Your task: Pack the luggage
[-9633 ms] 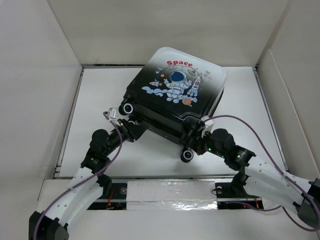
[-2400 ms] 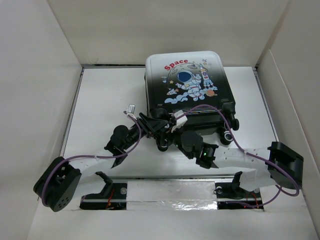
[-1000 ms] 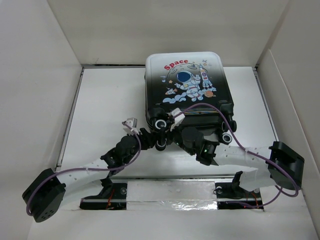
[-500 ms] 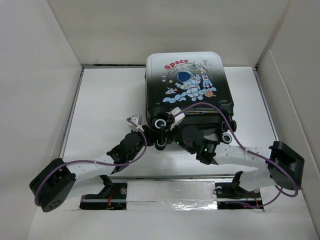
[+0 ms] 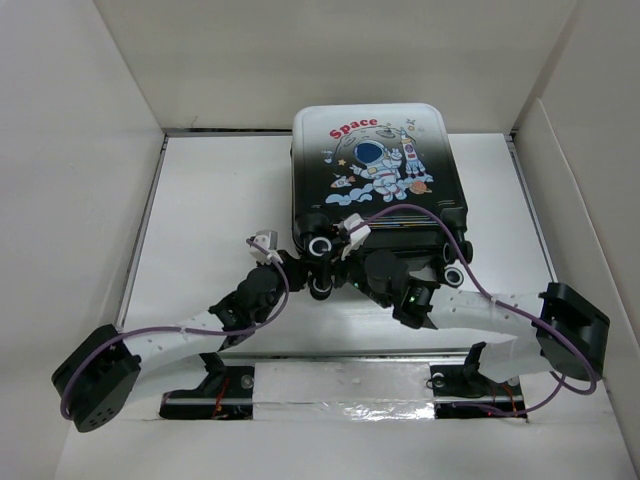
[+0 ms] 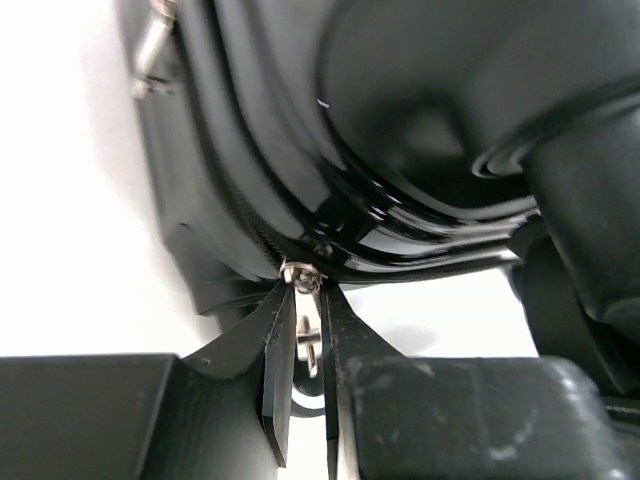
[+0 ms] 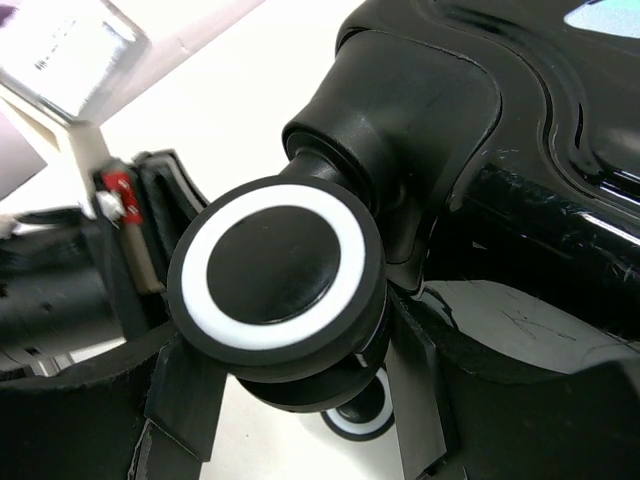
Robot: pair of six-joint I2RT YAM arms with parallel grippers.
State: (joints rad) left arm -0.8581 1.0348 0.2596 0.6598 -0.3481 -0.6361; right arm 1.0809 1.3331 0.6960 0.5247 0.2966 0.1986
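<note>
**Luggage lying closed, both grippers working at its near-left corner**

The luggage is lying flat at the far middle of the table. Its shell is closed, the astronaut print is facing up and the wheels are pointing toward the near side. At the near-left corner, a metal zipper pull is hanging from the zip line under the glossy black shell. The left gripper is pinching that pull, its fingers sitting almost together with only the pull between them. Just to the right, the right gripper is holding a black wheel with a white ring, jaws at medium width and one finger pressing on each side of the caster. A second wheel at the near-right corner is sitting apart from both grippers. Both arms are reaching in from the near edge.
</note>
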